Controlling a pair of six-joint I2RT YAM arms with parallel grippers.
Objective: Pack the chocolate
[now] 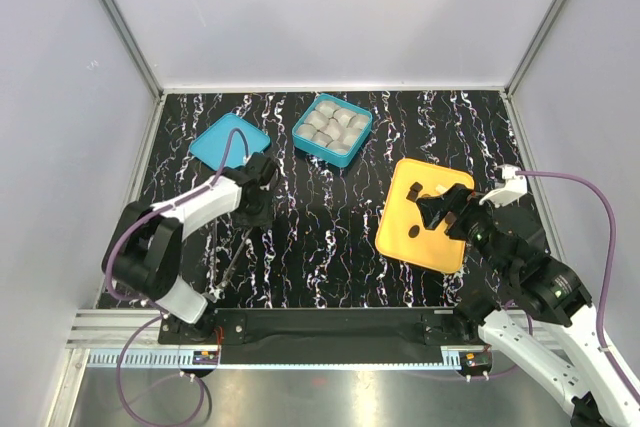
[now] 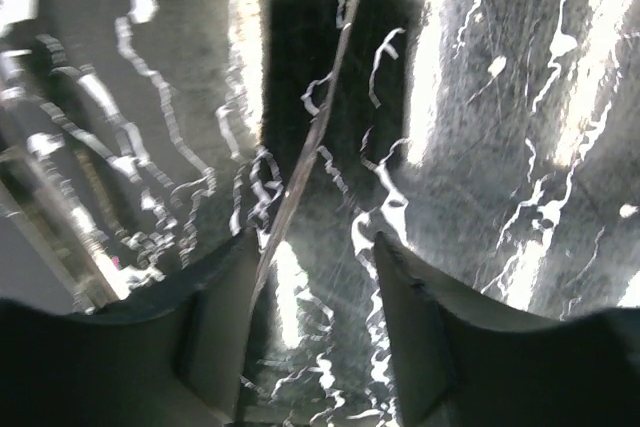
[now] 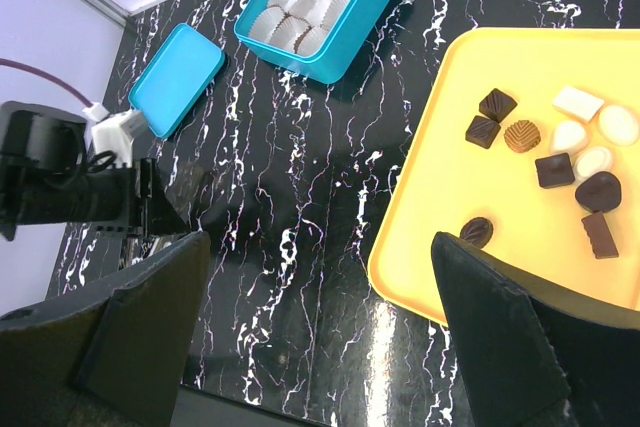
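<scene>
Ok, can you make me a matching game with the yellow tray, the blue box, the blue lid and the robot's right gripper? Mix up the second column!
Things:
1. yellow tray
2. blue box
3. blue lid
4. right gripper

States:
A. wide open, holding nothing
B. full of paper cups
C. lying flat to the left of the box, nothing in it
D. carrying the chocolates

Pairs: 1-D, 2-B, 3-C, 4-A
</scene>
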